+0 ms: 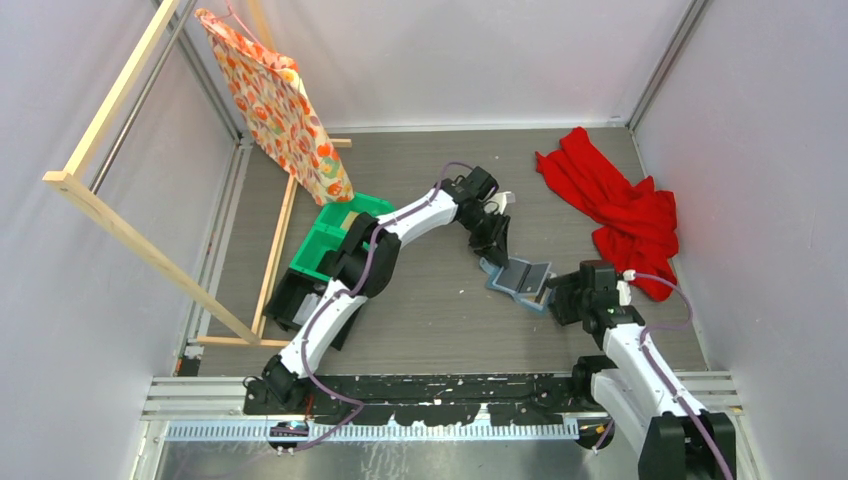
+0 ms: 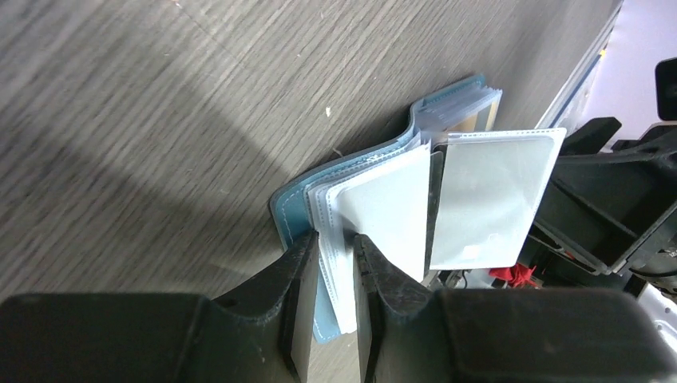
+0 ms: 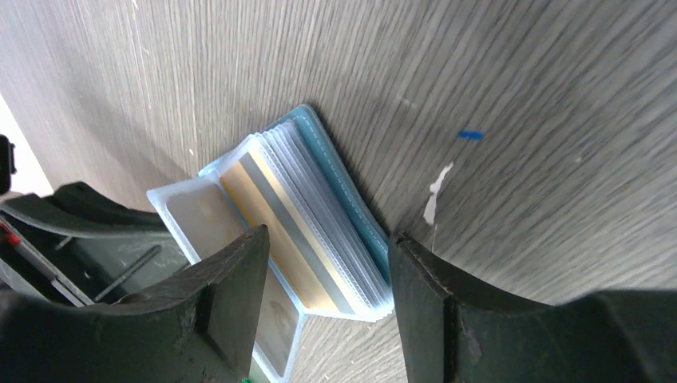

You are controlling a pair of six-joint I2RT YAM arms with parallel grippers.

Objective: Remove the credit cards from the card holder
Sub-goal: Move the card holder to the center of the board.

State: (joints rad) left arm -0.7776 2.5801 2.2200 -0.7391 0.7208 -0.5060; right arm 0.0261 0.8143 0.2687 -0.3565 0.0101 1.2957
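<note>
A: Where to find the card holder (image 1: 518, 278)?
B: Spread open on the grey wood-grain table (image 1: 430, 330), between the two arms and nearer the right one. Well apart from the green bin (image 1: 335, 235) and the red cloth (image 1: 620, 205).

A: And the left gripper (image 2: 335, 247)?
B: Clamped on one half of it, with the blue-teal cover and a few clear sleeves (image 2: 383, 215) nipped between the fingers. Probably there as an anchor, to stop the soft wallet sliding or flopping closed during work on the other half.

A: Right gripper (image 3: 327, 247)?
B: Jaws apart, straddling the opposite stack of sleeves from its open edge. One finger just beside the teal cover, the other over a loose sleeve. Not gripping anything. Seemingly lined up to close on a card or a sleeve edge.

A: Any credit cards (image 3: 279, 211) to see?
B: One for certain, in the right wrist view: gold face with a grey stripe along its length, in the top sleeve of that stack. Fully seated in its pocket, not out. From the left wrist view, only part of that gold card at the far end and pale cloudy pockets fanned upward; impossible to tell whether filled or empty.

A: Look of the holder itself?
B: Small, soft, stitched along the rim, cover bowed rather than flat, pages fanned like a booklet. Slick plastic and thin edges, so likely fiddly to pinch one card without dragging its sleeve along
</note>
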